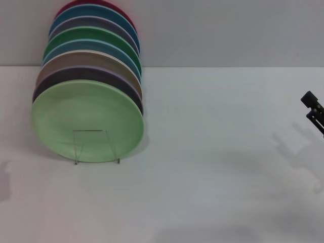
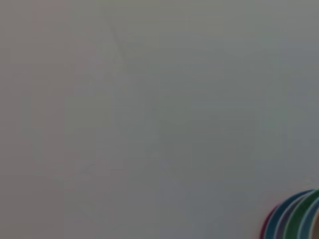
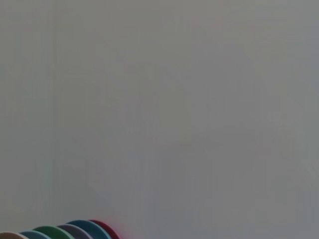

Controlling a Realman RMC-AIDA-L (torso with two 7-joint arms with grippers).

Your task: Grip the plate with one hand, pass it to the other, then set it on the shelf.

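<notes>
Front-most, the plate point(image 1: 87, 120) stands on the shelf point(image 1: 96, 147); right gripper point(image 1: 314, 112) cut off, jaws unreadable.

Before me lies a white table point(image 1: 212, 152), running back to a pale grey wall point(image 1: 228, 30). Toward its far left corner I see a row of plates standing on edge, one behind another. From front to back they are a light green plate, a dark purple plate point(image 1: 76, 76), a tan plate point(image 1: 76, 59), a blue plate point(image 1: 91, 46), an emerald-green plate point(image 1: 86, 35), a lavender plate point(image 1: 81, 23), a second blue plate point(image 1: 88, 13) and a red plate point(image 1: 86, 3) nearest the wall.
</notes>
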